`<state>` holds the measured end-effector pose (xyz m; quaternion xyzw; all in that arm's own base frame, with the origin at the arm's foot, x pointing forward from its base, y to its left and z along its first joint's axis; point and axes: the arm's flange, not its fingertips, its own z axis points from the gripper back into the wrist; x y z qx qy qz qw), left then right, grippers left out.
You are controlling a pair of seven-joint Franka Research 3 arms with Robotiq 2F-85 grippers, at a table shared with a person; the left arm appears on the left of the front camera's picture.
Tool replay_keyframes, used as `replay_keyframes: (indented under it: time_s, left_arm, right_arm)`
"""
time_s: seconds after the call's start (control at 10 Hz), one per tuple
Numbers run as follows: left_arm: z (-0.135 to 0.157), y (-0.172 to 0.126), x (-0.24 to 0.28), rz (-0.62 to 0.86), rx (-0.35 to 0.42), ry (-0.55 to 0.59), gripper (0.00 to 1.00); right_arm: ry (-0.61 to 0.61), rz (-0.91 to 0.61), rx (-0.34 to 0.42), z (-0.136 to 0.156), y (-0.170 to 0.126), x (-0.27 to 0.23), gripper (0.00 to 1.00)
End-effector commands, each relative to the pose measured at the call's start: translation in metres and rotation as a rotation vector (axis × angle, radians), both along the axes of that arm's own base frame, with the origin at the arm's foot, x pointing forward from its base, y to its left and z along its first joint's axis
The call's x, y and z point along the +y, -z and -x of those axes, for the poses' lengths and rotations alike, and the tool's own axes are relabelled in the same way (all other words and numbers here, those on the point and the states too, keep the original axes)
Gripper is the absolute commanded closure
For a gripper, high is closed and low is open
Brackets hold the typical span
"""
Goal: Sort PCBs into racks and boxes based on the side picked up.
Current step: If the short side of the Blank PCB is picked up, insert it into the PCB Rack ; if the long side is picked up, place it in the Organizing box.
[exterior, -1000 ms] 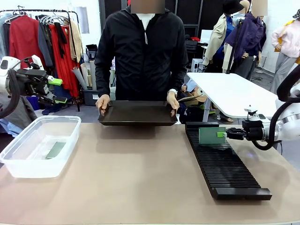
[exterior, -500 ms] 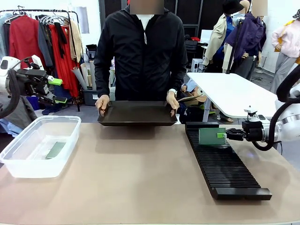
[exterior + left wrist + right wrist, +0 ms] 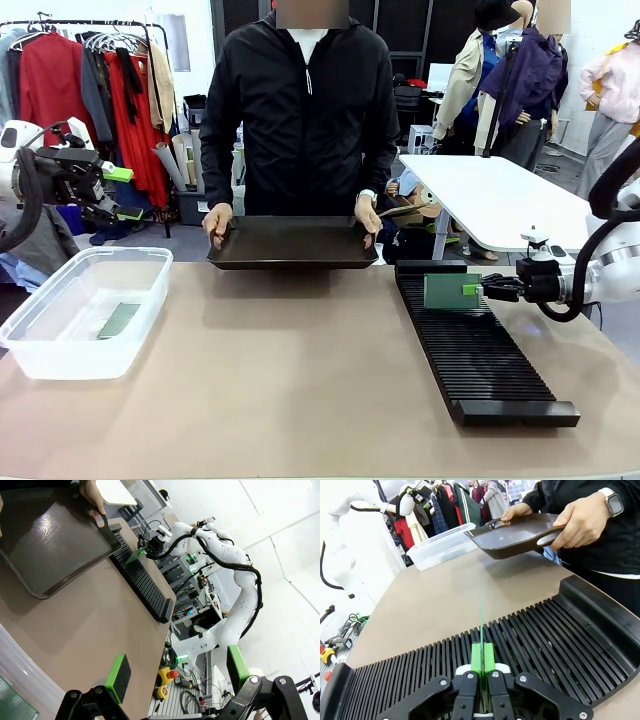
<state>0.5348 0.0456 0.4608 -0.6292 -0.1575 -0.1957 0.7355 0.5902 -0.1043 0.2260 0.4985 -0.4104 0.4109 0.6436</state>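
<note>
From the front cam basically nothing had shifted over the last second: my right gripper (image 3: 478, 289) was still clamped on a PCB (image 3: 449, 290), holding it upright over the far end of the rack (image 3: 480, 355), so I figured I was lining it up with a slot and hadn't seated it yet. The left gripper (image 3: 122, 193) hung with its jaws wide apart and empty, above the clear box (image 3: 40, 350), where another PCB (image 3: 119, 320) lay flat. The person held a black tray (image 3: 293, 242) by both handles at the far edge. The left wrist cam showed that tray (image 3: 45, 540) tilted above the brown table (image 3: 95, 630), with the rack (image 3: 145, 585) beyond it. On the right wrist cam the board (image 3: 481, 615) ran edge-on along the rack's slots (image 3: 545, 640). A clothes rail (image 3: 90, 60) stood behind.
</note>
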Motion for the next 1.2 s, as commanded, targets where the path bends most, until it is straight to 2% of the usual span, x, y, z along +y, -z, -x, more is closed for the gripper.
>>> replay_keyframes:
  time_s: [0.0,0.4,1.1]
  left_arm:
    - [0.001,-0.002,0.000,0.007,-0.005,-0.006,0.00]
    - [0.001,-0.002,0.000,0.007,-0.005,-0.006,0.00]
    - [0.001,-0.002,0.000,0.007,-0.005,-0.006,0.00]
  right_arm:
    - [-0.009,0.036,-0.046,-0.004,0.013,0.005,1.00]
    - [-0.036,0.052,-0.077,-0.006,0.017,0.005,1.00]
    - [-0.072,0.035,-0.089,-0.020,0.018,0.007,1.00]
